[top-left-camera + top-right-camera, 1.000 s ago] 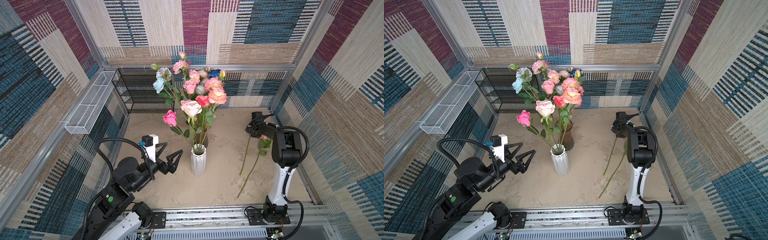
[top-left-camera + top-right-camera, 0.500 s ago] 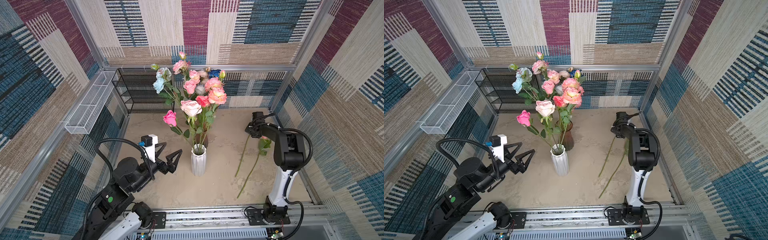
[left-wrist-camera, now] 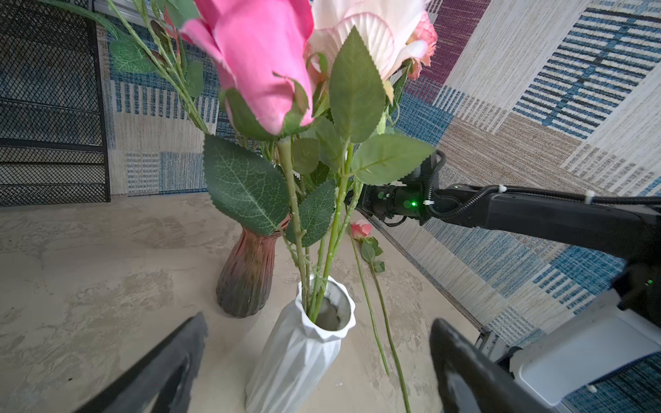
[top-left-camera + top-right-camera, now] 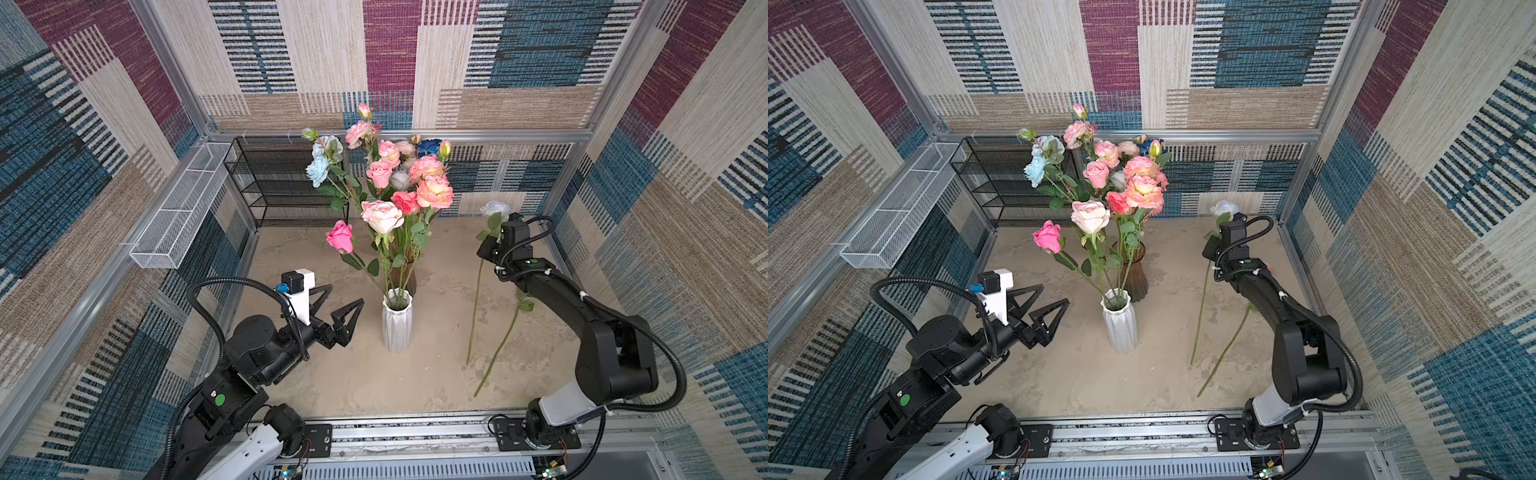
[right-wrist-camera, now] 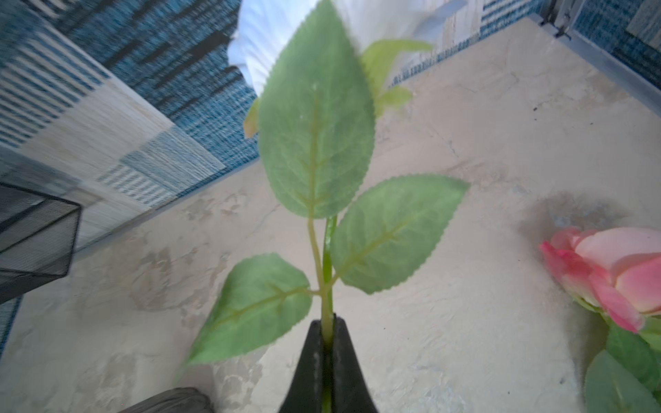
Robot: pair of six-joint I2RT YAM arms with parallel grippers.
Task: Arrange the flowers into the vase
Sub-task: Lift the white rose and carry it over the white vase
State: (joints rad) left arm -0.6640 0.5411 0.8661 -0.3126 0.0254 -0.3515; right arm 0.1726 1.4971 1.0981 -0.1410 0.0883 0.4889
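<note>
The white ribbed vase (image 4: 397, 322) (image 4: 1119, 322) (image 3: 297, 354) stands mid-floor and holds a few of the flowers, among them a deep pink rose (image 4: 340, 237) and a pale pink rose (image 4: 380, 216). Just behind it a dark glass vase (image 4: 1136, 270) (image 3: 246, 271) carries several more blooms. My right gripper (image 4: 485, 247) (image 5: 327, 323) is shut on the green stem of a white flower (image 4: 495, 209), just below its leaves; the stem hangs down toward the floor. A pink rose (image 5: 608, 271) lies on the floor by it. My left gripper (image 4: 345, 294) (image 4: 1054, 293) (image 3: 318, 321) hovers open left of the white vase, holding nothing.
A black mesh shelf (image 4: 286, 183) stands in the back left corner. A white wire basket (image 4: 174, 224) hangs on the left wall. Patterned walls close in on three sides, and an aluminium rail (image 4: 415, 432) with both arm bases runs along the front.
My right gripper has shut on the white flower's stem and raised it, so the bloom now stands up above the wrist. The left arm has not moved.
</note>
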